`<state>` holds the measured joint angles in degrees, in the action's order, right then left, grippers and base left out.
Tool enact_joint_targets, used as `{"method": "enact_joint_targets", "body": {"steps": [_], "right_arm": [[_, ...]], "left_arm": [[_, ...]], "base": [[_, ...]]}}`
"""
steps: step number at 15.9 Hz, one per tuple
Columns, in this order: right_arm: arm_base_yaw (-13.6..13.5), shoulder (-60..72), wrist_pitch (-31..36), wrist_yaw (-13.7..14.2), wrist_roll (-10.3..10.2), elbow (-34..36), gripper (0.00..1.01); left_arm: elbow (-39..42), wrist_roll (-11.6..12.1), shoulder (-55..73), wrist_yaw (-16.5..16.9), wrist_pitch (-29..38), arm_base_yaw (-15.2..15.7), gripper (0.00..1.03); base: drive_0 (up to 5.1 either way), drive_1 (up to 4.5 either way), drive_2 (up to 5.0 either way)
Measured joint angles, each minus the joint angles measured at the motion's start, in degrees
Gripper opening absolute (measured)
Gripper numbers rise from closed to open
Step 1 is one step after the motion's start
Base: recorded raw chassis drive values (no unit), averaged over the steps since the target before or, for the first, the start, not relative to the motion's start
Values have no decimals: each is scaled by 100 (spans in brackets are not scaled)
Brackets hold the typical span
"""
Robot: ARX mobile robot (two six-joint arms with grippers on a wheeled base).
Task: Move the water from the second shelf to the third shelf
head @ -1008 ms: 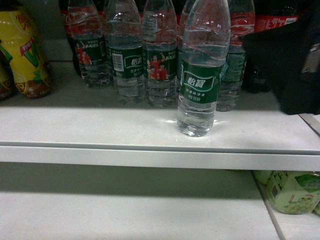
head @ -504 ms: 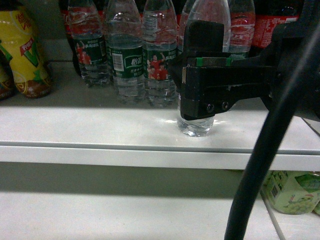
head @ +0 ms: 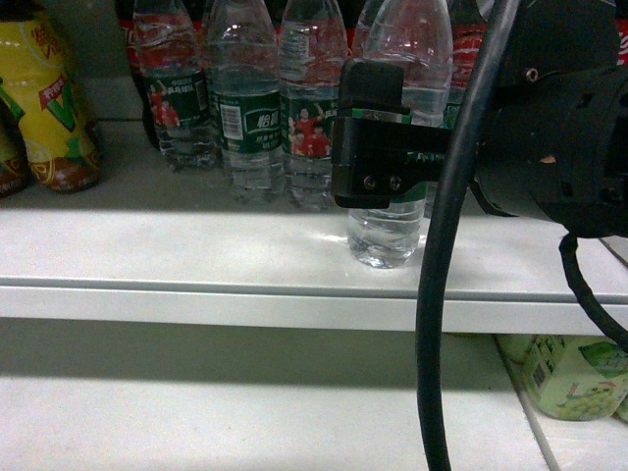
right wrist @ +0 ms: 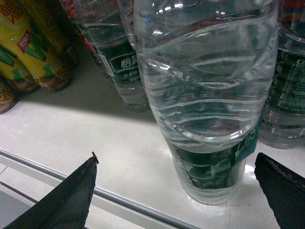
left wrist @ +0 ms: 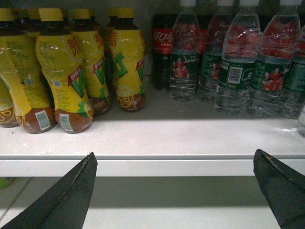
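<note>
White metal shelving fills the scene: an upper shelf (head: 196,250) with a pale front lip, and a lower shelf (head: 245,412) beneath it in shadow. Along the far side of the upper shelf stand rows of green-labelled water bottles (head: 245,108), with yellow drink bottles (head: 44,108) at the left and red-labelled cola bottles behind. Pale green bottles (head: 569,378) lie low at the right, under the upper shelf.

The water (head: 392,231) stands upright alone near the front edge of the upper shelf, right of centre, apart from the rows behind it.

Half a second ago the right gripper (head: 378,137) sat a little lower and further right against the bottle; it has since shifted slightly left and up, its black body now covering the label band, and the black cable (head: 442,294) has swung to hang nearly straight down in front of the shelf.

The right wrist view shows what the head view hides: the water (right wrist: 207,119) close up, its base on the shelf, with the two fingers (right wrist: 66,200) spread wide on either side and not touching it. The left wrist view shows the left gripper (left wrist: 176,191) with fingers wide apart and holding nothing, facing the yellow drink bottles (left wrist: 71,71) and the water rows (left wrist: 238,67).
</note>
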<state>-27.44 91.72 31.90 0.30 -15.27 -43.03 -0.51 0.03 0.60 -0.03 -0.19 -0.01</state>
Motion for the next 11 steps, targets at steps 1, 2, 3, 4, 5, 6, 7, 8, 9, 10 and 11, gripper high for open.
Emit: {"method": "enact_joint_targets", "body": {"steps": [1,2,3,4,5,6,7,8,9,10,11], "right_arm": [[0,61,-11,20,-26,-52,98],[0,120,-20,61,-42,-92,98],[0,205,-31,107,-57,-138,98],[0,278,-55,149,-81,-184,98],[0,310,-55,184,-83,-208,98],[-4,345,-46,254,-83,-260,98],[-28,393,-31,345,-83,-339,98],[-31,472,-31,433,-81,-426,98],[-31,546,-48,503,-81,-472,98],[-31,662,-72,610,-57,-501,98],[-31,715,-79,660,-13,-520,98]], "left_arm": [[0,0,0,2,-2,0,98],[0,0,0,2,0,0,98],[0,0,0,2,0,0,98],[0,0,0,2,-2,0,98],[0,0,0,2,-2,0,98],[0,0,0,2,0,0,98],[0,0,0,2,0,0,98],[0,0,0,0,0,0,98],[0,0,0,0,0,0,98],[0,0,0,2,0,0,98],[0,0,0,2,0,0,98]], "base": [[0,0,0],[0,0,0],[0,0,0],[0,0,0],[0,0,0],[0,0,0],[0,0,0],[0,0,0],[0,0,0],[0,0,0],[0,0,0]]}}
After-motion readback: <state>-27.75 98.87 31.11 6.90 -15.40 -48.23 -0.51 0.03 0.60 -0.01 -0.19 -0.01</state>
